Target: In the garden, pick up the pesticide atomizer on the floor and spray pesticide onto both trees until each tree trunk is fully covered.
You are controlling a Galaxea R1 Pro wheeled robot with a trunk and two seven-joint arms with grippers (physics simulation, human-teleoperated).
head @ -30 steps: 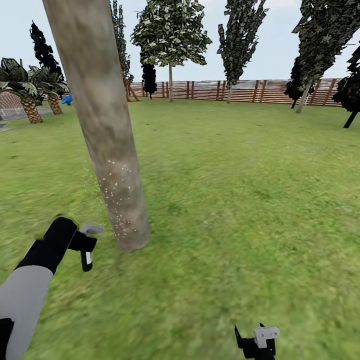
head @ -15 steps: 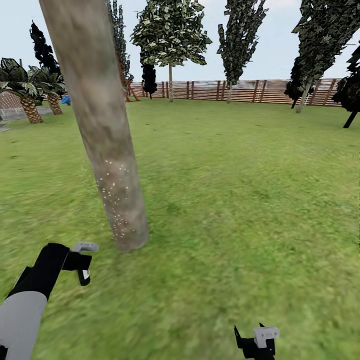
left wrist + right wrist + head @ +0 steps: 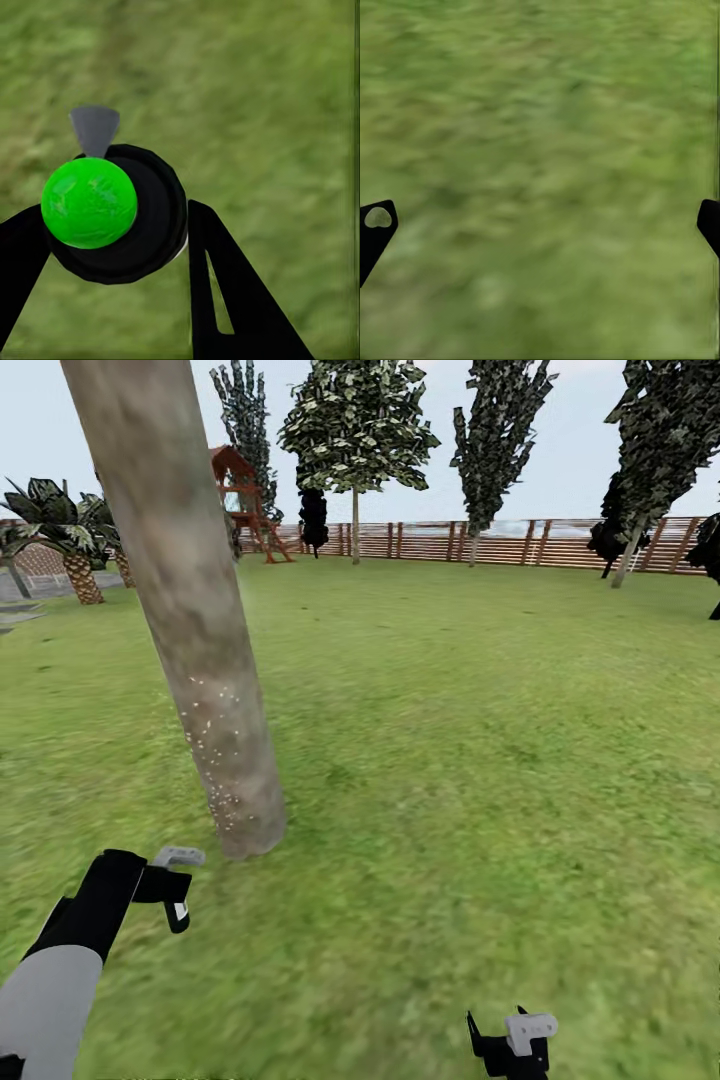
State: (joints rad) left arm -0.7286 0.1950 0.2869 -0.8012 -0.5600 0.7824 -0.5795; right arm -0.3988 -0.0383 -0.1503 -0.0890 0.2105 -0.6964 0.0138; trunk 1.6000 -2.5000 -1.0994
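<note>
While the left gripper (image 3: 112, 255) clasped the pesticide atomizer (image 3: 176, 870) near the speckled tree trunk (image 3: 205, 690), that small, rigid bottle looked light, best held round its body; the right gripper (image 3: 515, 1040) hung spread and empty over the lawn (image 3: 480, 740)
</note>
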